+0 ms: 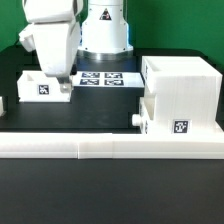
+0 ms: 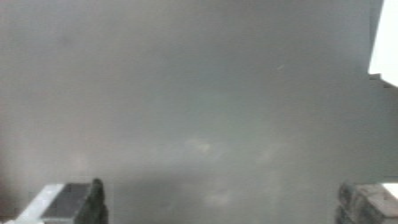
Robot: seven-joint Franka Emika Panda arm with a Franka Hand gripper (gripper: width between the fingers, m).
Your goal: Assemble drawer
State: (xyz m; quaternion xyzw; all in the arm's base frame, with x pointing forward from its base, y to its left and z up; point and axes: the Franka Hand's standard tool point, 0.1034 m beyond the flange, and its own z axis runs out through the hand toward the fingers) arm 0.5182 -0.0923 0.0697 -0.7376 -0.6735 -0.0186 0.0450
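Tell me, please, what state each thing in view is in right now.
gripper: open, empty, over the table.
tray near the gripper: loose on the table, open side up, not gripped.
housing: upright on the table.
knobbed tray: low at the housing, knob toward the exterior view's left; how far in, cannot tell.
marker board: lying flat.

We look onto a bare stretch of worktop [image 2: 196, 100], which fills nearly the whole picture and reads as a dull, even grey, soft and out of focus. The hand [image 2: 221, 203] shows only as its two dark fingertips [image 2: 75, 200], each cut off by the picture's edge. They stand wide apart with nothing but worktop between them. At one border a narrow white piece [image 2: 384, 40] juts in, well apart from both fingertips; we cannot tell what it is.
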